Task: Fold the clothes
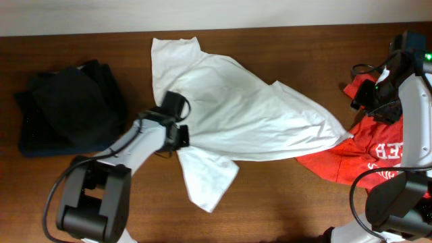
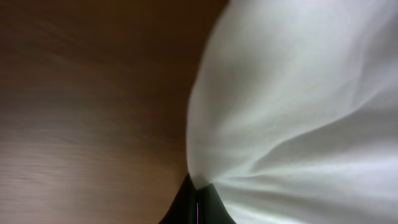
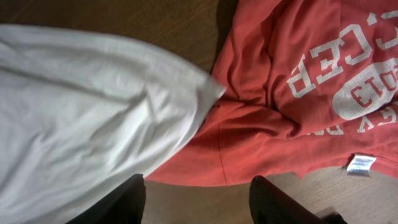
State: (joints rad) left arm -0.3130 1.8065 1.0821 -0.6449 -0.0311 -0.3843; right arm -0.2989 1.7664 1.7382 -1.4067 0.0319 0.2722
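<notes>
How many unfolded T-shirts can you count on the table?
2. A white T-shirt lies spread across the middle of the table. A red T-shirt with white lettering lies at the right, its edge under the white one. The dark folded pile at the left may hold more.

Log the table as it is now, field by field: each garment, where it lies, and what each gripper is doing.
white shirt: crumpled across the middle, its right tip lying over the red shirt
red shirt: bunched at the right, white lettering showing
dark clothes: piled at the left
left gripper: shut on the white shirt's left edge
right gripper: open, holding nothing, over the red shirt's hem
table: brown wood
</notes>
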